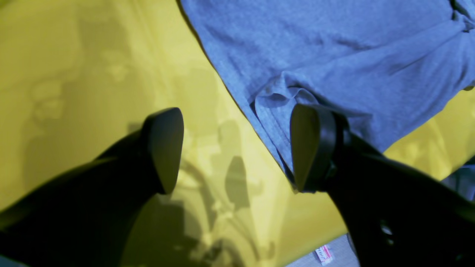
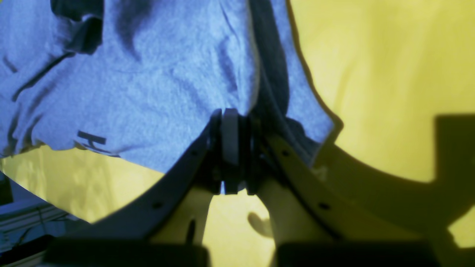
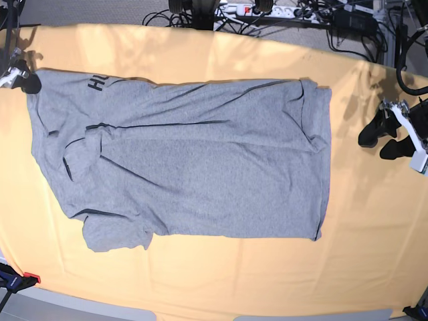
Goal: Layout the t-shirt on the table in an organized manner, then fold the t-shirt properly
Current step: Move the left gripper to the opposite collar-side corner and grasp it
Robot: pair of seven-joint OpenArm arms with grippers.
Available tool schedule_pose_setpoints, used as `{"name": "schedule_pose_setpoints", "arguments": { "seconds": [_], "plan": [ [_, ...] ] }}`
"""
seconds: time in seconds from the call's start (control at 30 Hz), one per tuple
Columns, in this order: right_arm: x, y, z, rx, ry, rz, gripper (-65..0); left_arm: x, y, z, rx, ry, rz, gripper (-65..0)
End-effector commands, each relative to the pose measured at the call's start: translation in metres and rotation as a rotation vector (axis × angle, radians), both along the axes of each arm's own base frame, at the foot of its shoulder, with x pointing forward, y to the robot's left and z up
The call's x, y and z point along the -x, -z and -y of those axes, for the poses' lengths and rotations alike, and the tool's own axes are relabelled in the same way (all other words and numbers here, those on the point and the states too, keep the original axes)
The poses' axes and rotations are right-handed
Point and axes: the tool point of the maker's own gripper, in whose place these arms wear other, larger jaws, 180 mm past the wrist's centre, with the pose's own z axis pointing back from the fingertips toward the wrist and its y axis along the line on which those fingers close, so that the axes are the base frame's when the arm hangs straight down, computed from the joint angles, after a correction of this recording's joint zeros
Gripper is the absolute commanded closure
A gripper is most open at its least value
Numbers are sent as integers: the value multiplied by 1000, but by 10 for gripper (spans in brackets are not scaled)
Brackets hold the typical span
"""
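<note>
The grey t-shirt lies spread out on the yellow-orange table, with wrinkles and a folded-over band along its far side. Black lettering shows near its far left corner. At that corner my right gripper is shut on the t-shirt's edge; in the right wrist view its fingers meet with the fabric bunched at the tips. My left gripper stands open to the right of the shirt, with nothing between its fingers. One of those fingers overlaps the shirt's edge in that view.
Cables and a power strip lie beyond the table's far edge. A red-tipped clamp sits at the near left corner. The table's edge and the floor with a small red-and-white item show below the left gripper.
</note>
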Motion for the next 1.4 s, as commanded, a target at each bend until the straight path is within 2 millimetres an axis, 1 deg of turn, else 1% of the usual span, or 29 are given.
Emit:
{"name": "schedule_pose_setpoints", "arguments": {
  "seconds": [0.0,0.1,0.2,0.33,0.43,0.53,0.73,0.9,1.0,1.17,1.37],
  "plan": [
    [-5,-12,9,30,-9,25,0,-4,-9,-8,-28,-26,24,-454],
    [-4,-11,9,30,-12,20,0,5,12,-20,-63,-101,-44,-454],
    [-5,-12,9,30,-12,21,0,18,33,-22,-34,-179,-90,-454],
    [-5,-13,8,23,-13,25,0,37,53,-13,70,-246,-123,-454],
    [-5,-12,7,23,-15,22,0,53,69,-1,128,-257,-157,-454],
    [-5,-12,8,24,-15,23,0,62,80,7,159,-282,-174,-454],
    [-5,-13,7,21,-15,25,0,61,86,15,204,-323,-156,-454],
    [-5,-13,7,21,-15,25,0,58,90,3,172,-398,-152,-454],
    [-5,-13,7,21,-15,26,0,56,89,4,186,-403,-149,-454],
    [-5,-13,7,21,-15,26,0,54,85,35,254,-278,-137,-454],
    [-5,-13,7,21,-15,25,0,53,90,59,290,-216,-161,-454]
  ]
}}
